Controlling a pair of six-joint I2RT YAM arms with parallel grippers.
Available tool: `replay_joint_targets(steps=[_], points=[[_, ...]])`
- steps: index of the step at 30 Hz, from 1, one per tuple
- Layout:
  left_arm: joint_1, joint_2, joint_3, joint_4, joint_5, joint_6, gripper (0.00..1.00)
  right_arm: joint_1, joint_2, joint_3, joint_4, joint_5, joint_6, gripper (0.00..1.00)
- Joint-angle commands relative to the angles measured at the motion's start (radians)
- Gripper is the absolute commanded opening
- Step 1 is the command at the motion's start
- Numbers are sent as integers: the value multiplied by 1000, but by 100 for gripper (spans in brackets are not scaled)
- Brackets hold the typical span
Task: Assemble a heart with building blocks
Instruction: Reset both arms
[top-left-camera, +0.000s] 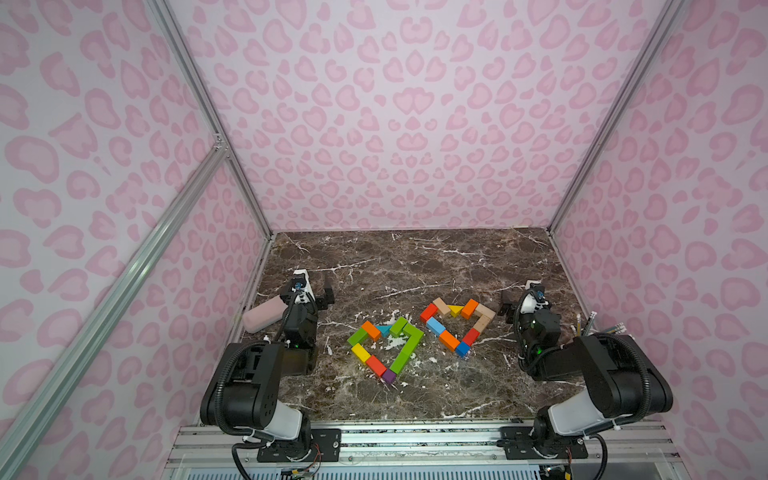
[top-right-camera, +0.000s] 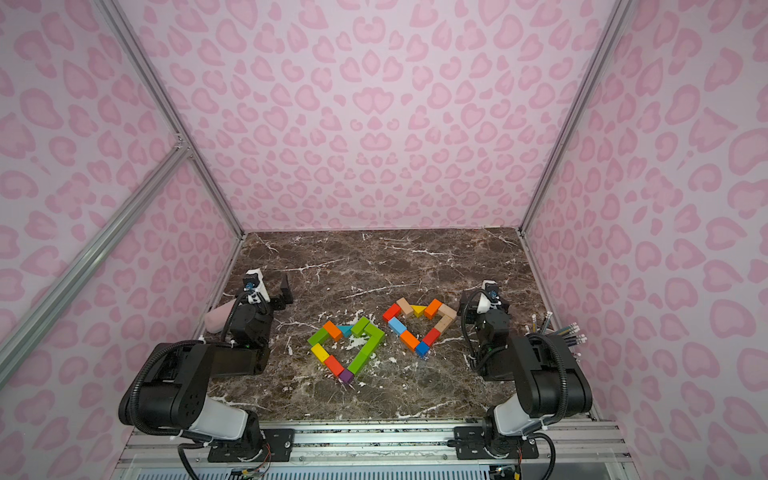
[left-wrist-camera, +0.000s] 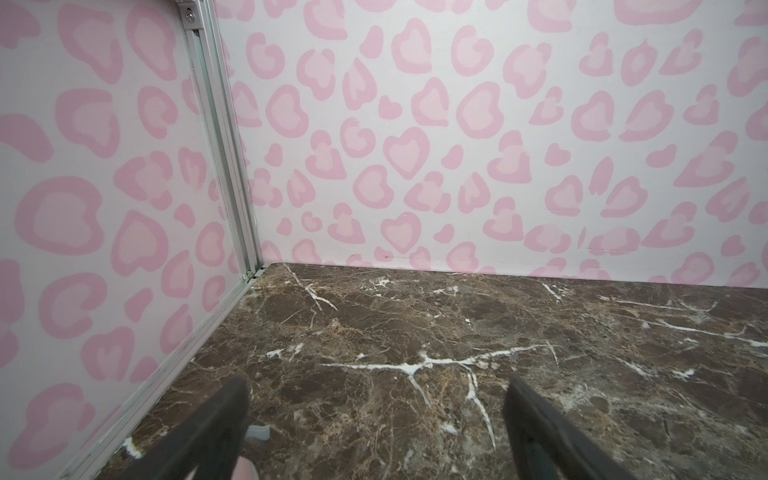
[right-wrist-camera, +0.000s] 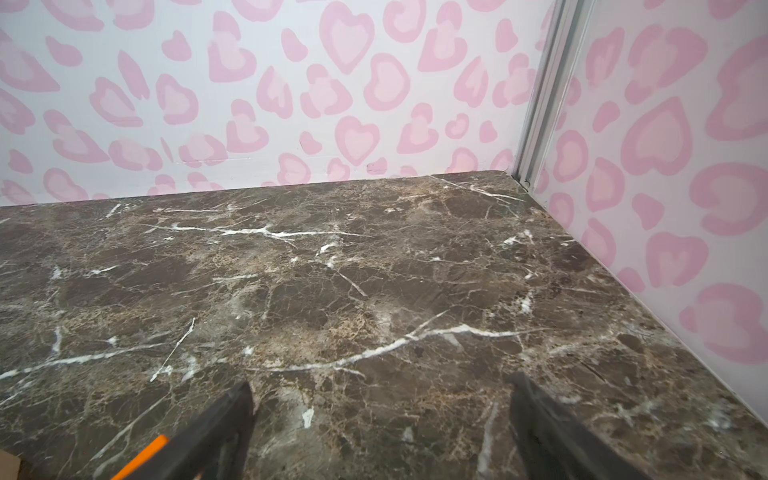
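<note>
— Left gripper (left-wrist-camera: 376, 386) shows its jaws spread wide with only bare stone between them; right gripper (right-wrist-camera: 382, 386) likewise; both empty.
— Where do they hang, reckoned from the purple cube (top-left-camera: 389, 375)?
— The left gripper is well off to the cube's left and farther back; the right gripper well off to its right and farther back; neither touches a block.
— And the building blocks (top-left-camera: 404, 354)?
— All flat on the marble table (top-left-camera: 415, 266); the cube forms the near tip of the green-sided heart (top-right-camera: 370, 349); the wood-sided heart (top-left-camera: 482, 323) lies to the cube's right and a little farther back, near but apart; both outlines look closed, so I judge the task about done.
— Handling?
— Painted wood, I'd guess: stiff, light, slightly slick; pinch a brick from above across its 2 long flat sides; wedges offer slanted faces that may slip; neighbours touch, so finger room is scant.
— Count?
— 2 hearts, roughly 10 blocks each; around the cube: 1 red, 1 yellow, 1 orange, 1 teal wedge (top-left-camera: 383, 330), perhaps 5 green, their joints hard to separate; the other: 2 red, 2 orange, 3 plain wood, 1 yellow wedge (top-left-camera: 456, 310), 1 pale blue, 1 blue cube (top-left-camera: 462, 349).
</note>
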Motion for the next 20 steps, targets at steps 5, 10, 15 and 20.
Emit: replay_joint_targets(steps=[5, 10, 15, 20], points=[[2, -1, 5, 14, 11, 4, 97, -1, -6, 8, 12, -5, -2, 99], [8, -2, 8, 9, 24, 4, 97, -1, -4, 7, 14, -7, -2, 99], [8, 5, 20, -9, 29, 4, 97, 0, -5, 7, 17, -5, -2, 98], [8, 1, 12, 1, 31, 4, 98, -1, -4, 7, 16, -6, -1, 99]])
